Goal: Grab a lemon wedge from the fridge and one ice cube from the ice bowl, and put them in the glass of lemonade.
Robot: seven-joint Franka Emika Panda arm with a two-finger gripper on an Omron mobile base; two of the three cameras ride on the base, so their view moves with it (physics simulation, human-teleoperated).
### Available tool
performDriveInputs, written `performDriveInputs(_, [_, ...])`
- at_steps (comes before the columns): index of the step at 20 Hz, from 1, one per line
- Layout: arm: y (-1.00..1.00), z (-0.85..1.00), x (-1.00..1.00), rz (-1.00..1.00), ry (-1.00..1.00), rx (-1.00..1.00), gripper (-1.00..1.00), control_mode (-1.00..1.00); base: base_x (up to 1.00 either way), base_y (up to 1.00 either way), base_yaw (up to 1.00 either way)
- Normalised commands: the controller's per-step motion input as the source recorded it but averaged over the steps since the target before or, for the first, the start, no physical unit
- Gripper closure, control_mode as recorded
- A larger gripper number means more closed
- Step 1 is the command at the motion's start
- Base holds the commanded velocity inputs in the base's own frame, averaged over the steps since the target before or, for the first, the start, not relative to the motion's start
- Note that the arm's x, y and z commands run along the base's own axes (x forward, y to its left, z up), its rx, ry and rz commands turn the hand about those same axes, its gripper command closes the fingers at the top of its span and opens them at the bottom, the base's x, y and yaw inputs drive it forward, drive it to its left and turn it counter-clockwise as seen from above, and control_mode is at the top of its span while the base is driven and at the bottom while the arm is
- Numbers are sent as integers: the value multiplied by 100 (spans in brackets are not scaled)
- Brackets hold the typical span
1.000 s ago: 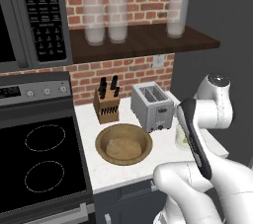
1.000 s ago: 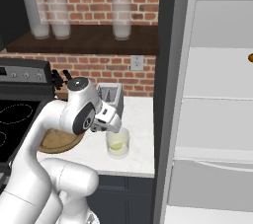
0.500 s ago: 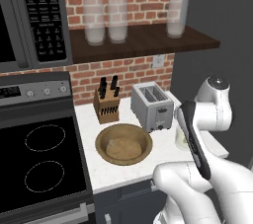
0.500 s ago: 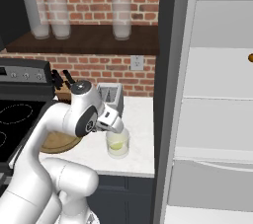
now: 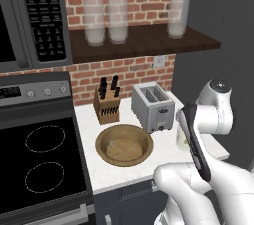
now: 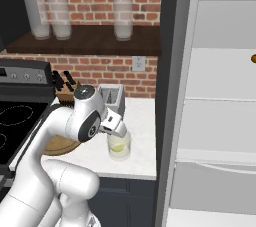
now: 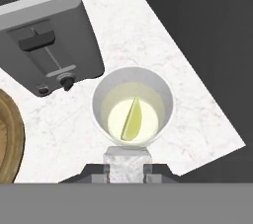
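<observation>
The glass of lemonade [image 7: 132, 107] stands on the white counter, right of the toaster, with the yellow-green lemon wedge [image 7: 131, 120] lying in its pale liquid. My gripper [image 7: 127, 168] hangs just above the glass's near rim, shut on a whitish ice cube [image 7: 127, 160]. From the right base view the gripper [image 6: 120, 130] sits directly over the glass [image 6: 119, 147]. The wooden ice bowl [image 5: 124, 144] rests left of the glass [image 5: 181, 138], which my arm half hides. The fridge [image 6: 220, 121] stands open on the right, showing pale shelves.
A silver toaster [image 5: 152, 106] and a knife block [image 5: 107, 106] stand behind the bowl. The black stove [image 5: 39, 159] lies to the left. Tall frosted glasses [image 5: 118, 18] line the shelf above. A small orange item [image 6: 253, 59] sits on a fridge shelf.
The hand has sunk slightly closer to the glass; its grip on the ice cube is unchanged. Nothing else has moved.
</observation>
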Motion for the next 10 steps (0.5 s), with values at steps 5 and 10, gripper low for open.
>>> performDriveInputs(5, [0, -2, 0, 0, -1, 0, 100, -100, 0, 0, 0])
performDriveInputs(10, [-5, 0, 2, 0, 0, 0, 100, -100, 0, 0, 0])
